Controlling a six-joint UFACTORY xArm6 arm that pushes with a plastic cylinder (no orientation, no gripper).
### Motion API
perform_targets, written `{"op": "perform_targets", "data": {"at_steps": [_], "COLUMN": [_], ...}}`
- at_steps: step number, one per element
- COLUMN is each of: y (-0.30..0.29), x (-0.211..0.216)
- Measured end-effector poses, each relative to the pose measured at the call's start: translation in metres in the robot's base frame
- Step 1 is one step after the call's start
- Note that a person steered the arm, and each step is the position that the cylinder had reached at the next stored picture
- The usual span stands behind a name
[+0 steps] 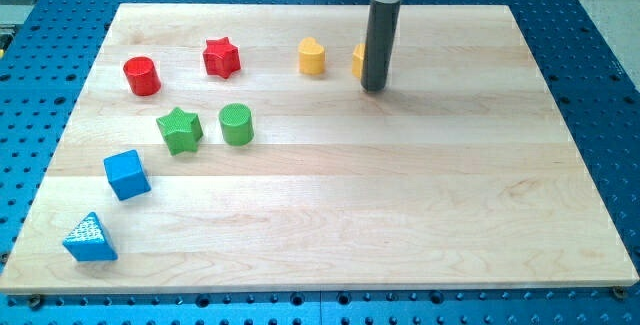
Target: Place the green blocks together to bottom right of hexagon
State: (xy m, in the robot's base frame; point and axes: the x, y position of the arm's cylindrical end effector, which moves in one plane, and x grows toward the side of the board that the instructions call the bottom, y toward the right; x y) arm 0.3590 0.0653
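Looking at the board (330, 255), you have the green star (180, 130) and the green cylinder (236, 124) side by side, near each other but not touching, at roughly 9 o'clock from board centre. Your tip (374, 89) is down near 12 o'clock, right against a yellow block (357, 60) it mostly hides; probably the hexagon, but you can't confirm the shape. A yellow heart (312, 56) sits just at that block's 9 o'clock. No jaws on this rig, just a rod, so nothing opens or clamps. Target spot is about 4–5 o'clock of the hidden yellow block, well apart from the greens. Judgement: both greens look light, rigid and prone to sliding freely on smooth wood. You can't grip, so push through the centre from each block's 9 o'clock side; the cylinder may roll off the tip, and the star's points may twist it.
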Motion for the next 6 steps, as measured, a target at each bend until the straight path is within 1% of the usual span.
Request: {"op": "perform_targets", "data": {"at_steps": [1,2,3,4,5,6], "y": [0.032,0.067,-0.021,-0.144,-0.202,-0.215], "x": [0.04,0.03,0.094,0.157,0.148,0.151]}}
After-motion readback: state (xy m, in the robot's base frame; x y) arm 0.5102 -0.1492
